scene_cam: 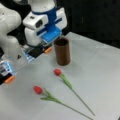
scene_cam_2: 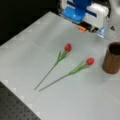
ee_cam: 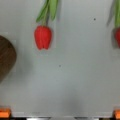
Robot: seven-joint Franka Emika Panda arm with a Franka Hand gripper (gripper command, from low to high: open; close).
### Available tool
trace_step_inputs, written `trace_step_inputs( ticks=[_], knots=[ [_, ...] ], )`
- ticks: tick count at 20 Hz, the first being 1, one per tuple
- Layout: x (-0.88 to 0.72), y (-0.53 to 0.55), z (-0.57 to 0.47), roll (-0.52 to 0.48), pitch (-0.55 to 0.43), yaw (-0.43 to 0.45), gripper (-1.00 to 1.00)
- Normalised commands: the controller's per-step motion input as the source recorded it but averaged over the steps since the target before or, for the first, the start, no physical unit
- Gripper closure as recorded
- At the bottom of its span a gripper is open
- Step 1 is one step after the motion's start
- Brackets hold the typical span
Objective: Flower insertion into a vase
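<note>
Orange fingertips (ee_cam: 4, 113) sit at the bottom corners of the wrist view, one at each side, so the gripper (scene_cam: 41, 53) stands wide open and holds nothing. It hangs above the bare table (ee_cam: 75, 82), at a front view's top left, just beside the vase (scene_cam: 62, 51) and short of both flowers.

The vase stands upright and empty on the table, a plain dark brown cylinder with straight walls and a round open mouth; in the wrist view its rim curves in at the left edge. Between it and the far blossom lies one tulip (ee_cam: 43, 37), its red, smooth, rounded head pointing toward the gripper and its green leaves running away. The second tulip (ee_cam: 117, 35) lies at the right edge, only half in sight. In both front views the two lie with their heads apart and their stem ends close together on the pale, matte surface, on thin green stems much longer than the vase is tall.

Risks, as I judge them: the stems look thin and bendy, so a pinch may slip or crush them, and a grip on the soft head would bruise it. With the vase so close, a sideways sweep could knock it over.
</note>
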Motion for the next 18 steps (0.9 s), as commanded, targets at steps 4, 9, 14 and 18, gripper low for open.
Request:
trace_step_inputs(
  ticks=[4,9,14,18],
  knots=[
    [0.03,-0.03,-0.08,-0.030,0.135,0.129,-1.00],
    [0.15,-0.12,-0.27,-0.036,0.077,0.112,-1.00],
    [0.19,-0.19,-0.36,-0.036,-0.027,0.093,-1.00],
    [0.16,-0.15,-0.37,-0.068,-0.038,0.110,-1.00]
  ],
)
